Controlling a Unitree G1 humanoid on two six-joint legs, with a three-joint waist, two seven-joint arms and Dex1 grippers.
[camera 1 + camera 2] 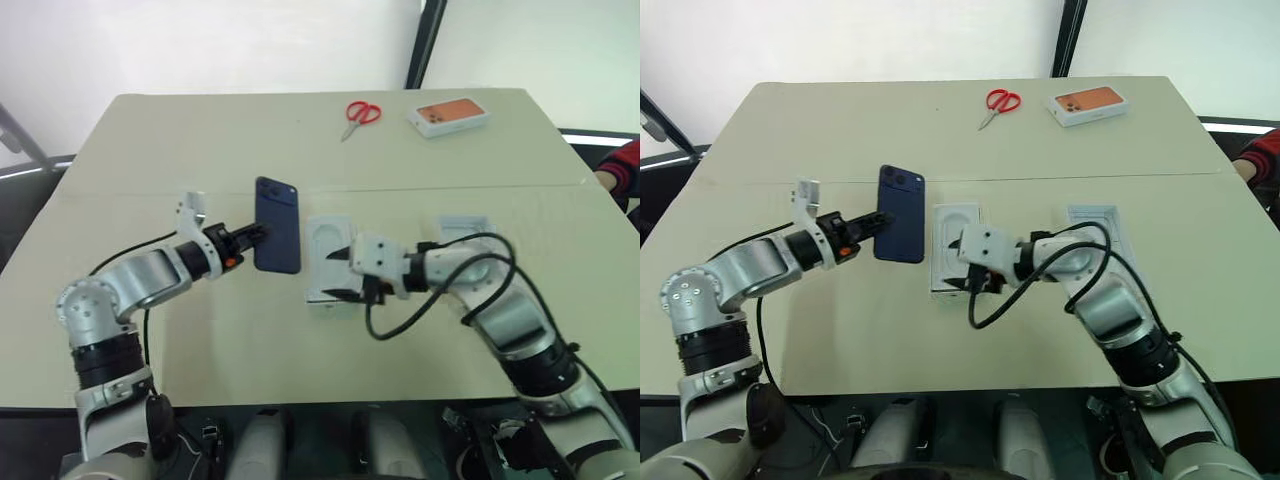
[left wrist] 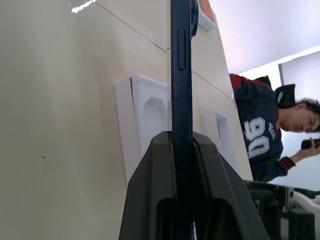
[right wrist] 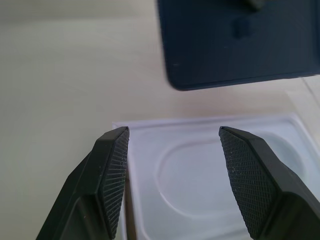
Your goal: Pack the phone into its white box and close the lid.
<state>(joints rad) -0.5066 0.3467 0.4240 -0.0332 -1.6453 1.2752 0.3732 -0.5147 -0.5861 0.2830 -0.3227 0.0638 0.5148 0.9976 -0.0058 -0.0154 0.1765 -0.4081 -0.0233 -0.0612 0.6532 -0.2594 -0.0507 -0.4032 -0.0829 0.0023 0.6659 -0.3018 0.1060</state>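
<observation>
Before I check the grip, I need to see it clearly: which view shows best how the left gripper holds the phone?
The left wrist view: both fingers clamp the phone edge-on. The eye views show its blue back held upright in the left gripper. The right wrist view shows one corner.

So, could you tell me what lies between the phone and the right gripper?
Part of the white moulded insert lies in the open box there, below the held phone and the open right gripper, as the left eye view shows.
</observation>
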